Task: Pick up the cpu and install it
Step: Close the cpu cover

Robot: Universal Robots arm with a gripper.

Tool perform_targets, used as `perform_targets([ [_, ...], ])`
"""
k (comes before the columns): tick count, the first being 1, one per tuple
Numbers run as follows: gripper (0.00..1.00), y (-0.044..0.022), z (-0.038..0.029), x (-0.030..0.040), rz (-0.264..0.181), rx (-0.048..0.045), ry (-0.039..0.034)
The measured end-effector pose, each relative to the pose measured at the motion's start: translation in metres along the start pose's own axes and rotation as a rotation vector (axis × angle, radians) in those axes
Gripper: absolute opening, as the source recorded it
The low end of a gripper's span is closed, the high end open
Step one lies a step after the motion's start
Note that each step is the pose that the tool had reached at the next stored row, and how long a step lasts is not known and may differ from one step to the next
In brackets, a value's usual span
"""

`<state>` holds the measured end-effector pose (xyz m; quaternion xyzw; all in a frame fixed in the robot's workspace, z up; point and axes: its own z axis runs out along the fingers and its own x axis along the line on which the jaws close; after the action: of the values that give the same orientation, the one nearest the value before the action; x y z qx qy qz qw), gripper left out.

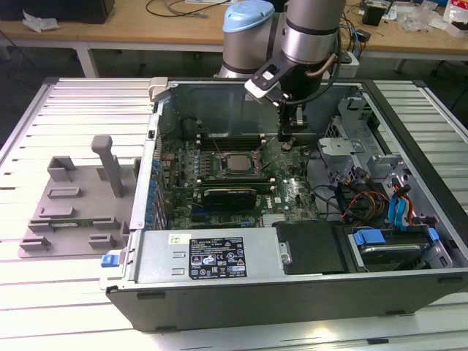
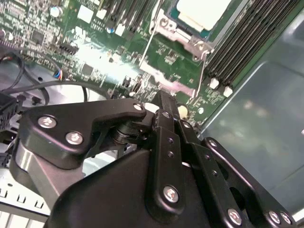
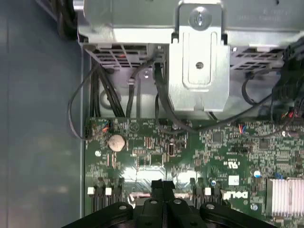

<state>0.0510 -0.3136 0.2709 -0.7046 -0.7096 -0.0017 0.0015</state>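
Wooden benches (image 1: 146,33) run along the back. In front we see a slatted metal table (image 1: 80,124) carrying an open computer case (image 1: 219,292) that lies on its side. The robot arm (image 1: 311,33) reaches down into the case from the far edge. A grey moulded fixture (image 1: 69,208) sits on the table just beside the case, on the exterior view's left. A green motherboard (image 1: 292,194) covers the case floor, with a silver drive bracket (image 3: 199,57) and black cables past its edge.

The gripper (image 1: 287,142) hangs low over the board. Its fingers are pressed together with nothing between them, and the first wrist view shows the two tips (image 3: 156,184) side by side. They don't touch the board.

The cpu (image 1: 235,162) lies flat in its socket on the board, inside the metal frame. It is near the gripper, on the exterior view's left of it, and apart from it. Its pale top also shows in the second wrist view (image 2: 202,12). A coin cell (image 3: 116,141) sits near the board's edge.
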Motion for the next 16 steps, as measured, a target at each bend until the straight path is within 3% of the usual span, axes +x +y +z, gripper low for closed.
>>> perform_targets([
  [1, 0.11, 0.0042, 0.0, 0.0, 0.0, -0.0001, 0.0001],
  [4, 0.11, 0.0054, 0.0011, -0.0001, 0.0, 0.0008, -0.0001],
  [12, 0.11, 0.0068, 0.0209, -0.0002, 0.0, 0.01, -0.0027],
  [16, 0.11, 0.0068, 0.0227, -0.0002, 0.0, 0.0108, -0.0029],
])
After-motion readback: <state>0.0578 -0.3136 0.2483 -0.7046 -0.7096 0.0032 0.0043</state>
